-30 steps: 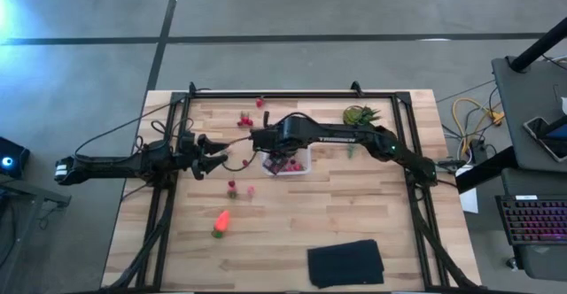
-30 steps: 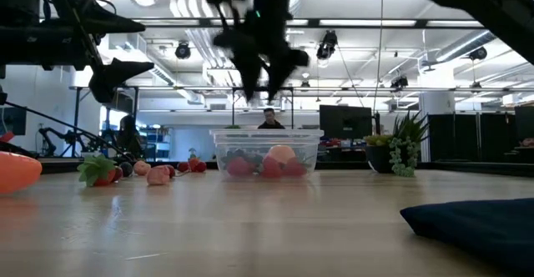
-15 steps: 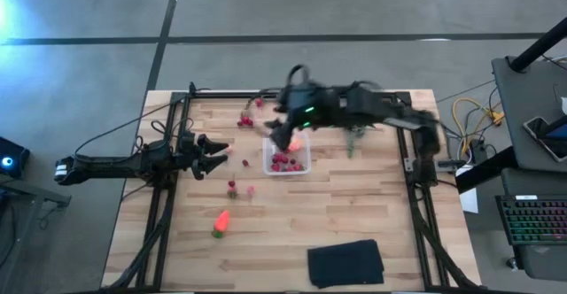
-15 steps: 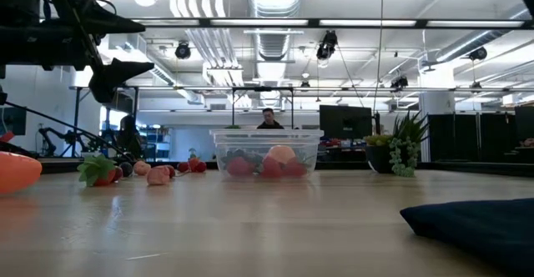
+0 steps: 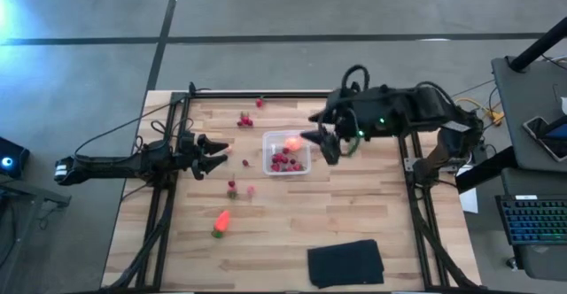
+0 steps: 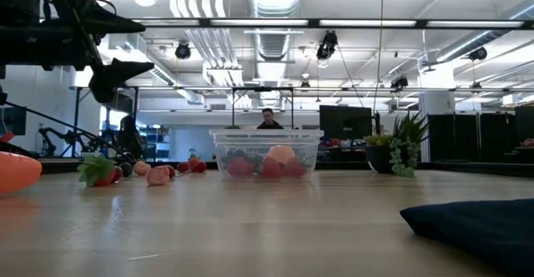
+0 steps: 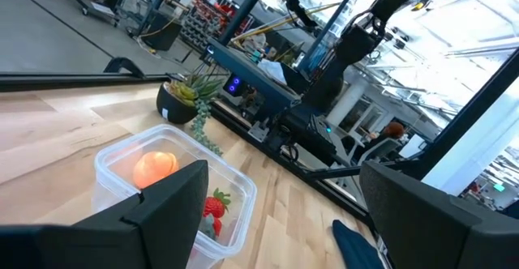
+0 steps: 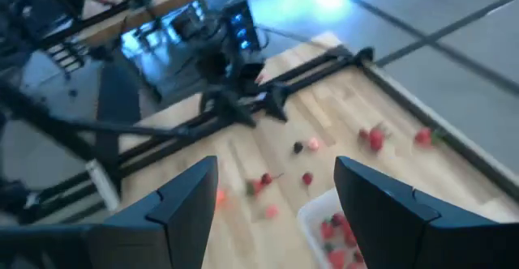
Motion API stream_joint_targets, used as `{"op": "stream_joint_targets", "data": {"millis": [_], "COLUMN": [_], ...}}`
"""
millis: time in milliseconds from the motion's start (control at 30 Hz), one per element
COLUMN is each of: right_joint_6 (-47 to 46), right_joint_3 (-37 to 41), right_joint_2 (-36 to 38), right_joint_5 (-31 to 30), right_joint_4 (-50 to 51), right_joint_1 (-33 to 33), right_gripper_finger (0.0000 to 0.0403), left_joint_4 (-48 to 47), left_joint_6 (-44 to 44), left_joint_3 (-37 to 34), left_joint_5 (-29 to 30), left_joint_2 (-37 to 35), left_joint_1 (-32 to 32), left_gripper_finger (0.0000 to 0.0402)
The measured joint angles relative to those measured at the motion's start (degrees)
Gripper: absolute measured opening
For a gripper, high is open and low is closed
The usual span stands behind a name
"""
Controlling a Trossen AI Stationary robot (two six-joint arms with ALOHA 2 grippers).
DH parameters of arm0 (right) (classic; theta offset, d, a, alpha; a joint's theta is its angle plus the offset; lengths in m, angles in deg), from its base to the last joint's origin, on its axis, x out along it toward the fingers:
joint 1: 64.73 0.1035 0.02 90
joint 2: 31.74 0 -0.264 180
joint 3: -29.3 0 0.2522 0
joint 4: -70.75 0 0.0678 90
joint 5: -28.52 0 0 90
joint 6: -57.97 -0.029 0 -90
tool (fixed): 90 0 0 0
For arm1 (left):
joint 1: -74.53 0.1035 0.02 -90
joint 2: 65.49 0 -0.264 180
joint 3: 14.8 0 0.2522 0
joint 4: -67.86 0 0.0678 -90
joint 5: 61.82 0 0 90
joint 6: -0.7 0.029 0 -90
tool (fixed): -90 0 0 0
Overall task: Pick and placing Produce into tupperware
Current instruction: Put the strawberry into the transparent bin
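Several berries (image 5: 283,162) and the round orange-red fruit (image 5: 291,143) already sit in the tupperware (image 5: 268,152), and the right gripper (image 5: 326,143) hangs just beside that box, on its far side from the left arm, fingers spread wide with nothing between them. Empty pincer, then, above the table and not touching anything!

Over to the left gripper (image 5: 215,155): it waits well short of the box, fingers parted and holding nothing, the tupperware (image 7: 174,190) at the lower left of its own wrist view, fruit (image 7: 154,168) glowing inside.

What is left out on the wood? A loose pair of berries (image 5: 239,189) just past the left fingertips on the near side, another cluster (image 5: 244,119) beyond them toward the far rail, and the carrot-like piece (image 5: 221,221) lying well off from both pincers, green end down the table. The low view shows it big and close (image 6: 17,173).

Handling call: the berries look tiny, light and likely soft, so a gentle pinch across the body, not the stem; they may roll away. The carrot looks firmer and tapered; I would grip across its thick orange middle, since the narrow end could slip out
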Motion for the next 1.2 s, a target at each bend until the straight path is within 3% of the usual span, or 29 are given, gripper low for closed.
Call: {"op": "stream_joint_targets", "data": {"millis": [267, 567, 800, 1000, 1200], "right_joint_6": [4.11, 1.22, -2.79, 1.42, 3.53], "right_joint_3": [2.47, 15.35, 36.05, 58.99, 79.64], "right_joint_2": [-5.12, -3.09, 12.74, 31.53, 40.05], "right_joint_5": [8.18, 13.94, 10.16, 8.34, 13.27], "right_joint_4": [-8.25, -19.62, -21.86, -44.26, -62.54], "right_joint_1": [5.21, 4.38, 2.95, 3.20, 3.43], "right_gripper_finger": [0.0242, 0.0239, 0.0244, 0.0240, 0.0244], "left_joint_4": [0.02, -0.01, -0.05, -0.79, -2.60], "left_joint_6": [-0.03, -0.07, -0.09, -0.13, -0.57], "left_joint_3": [0.01, 0.01, 0.01, 0.01, 0.00], "left_joint_5": [0.02, -0.02, -0.24, -1.72, -2.99], "left_joint_2": [0.09, 0.04, 0.07, 0.09, 0.09], "left_joint_1": [0.00, 0.00, 0.00, -0.02, -0.01], "left_gripper_finger": [0.0306, 0.0306, 0.0306, 0.0306, 0.0306]}}
